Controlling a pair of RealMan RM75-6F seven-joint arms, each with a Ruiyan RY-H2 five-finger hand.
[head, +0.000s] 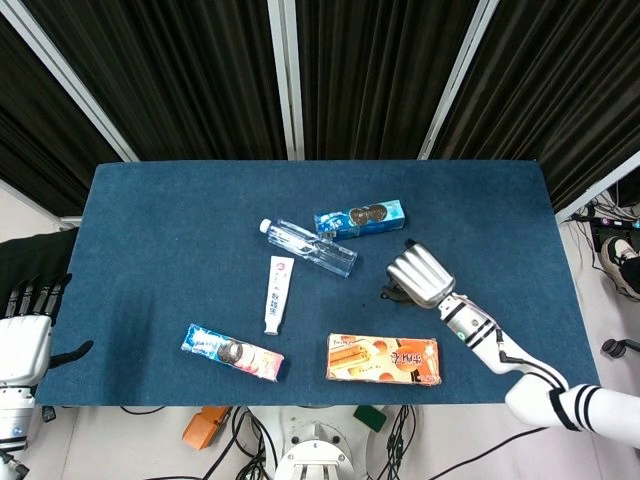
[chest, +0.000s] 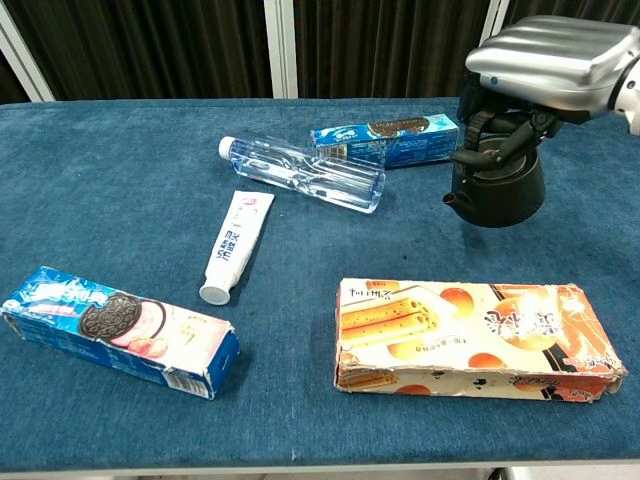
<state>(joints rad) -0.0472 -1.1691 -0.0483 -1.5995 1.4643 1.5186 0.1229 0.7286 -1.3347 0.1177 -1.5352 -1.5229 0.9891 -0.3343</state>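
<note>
Right hand (chest: 545, 75) grips black pot (chest: 497, 190) from above.

Under the right hand (chest: 545, 60), with its glossy ribbed silver shell, is a matt black teapot (chest: 497, 185). Nearer the robot lies a creased, shiny cardboard box (chest: 470, 340) on the napped blue cloth (chest: 120, 170).

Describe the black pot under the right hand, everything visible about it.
The black pot is small, round and squat, matte black, with a short spout sticking out on its left side in the chest view. It is held upright just above the blue cloth of the table, near the blue biscuit box and beyond the orange wafer box. The right hand covers its top, fingers on the lid area, hiding the lid.
</note>
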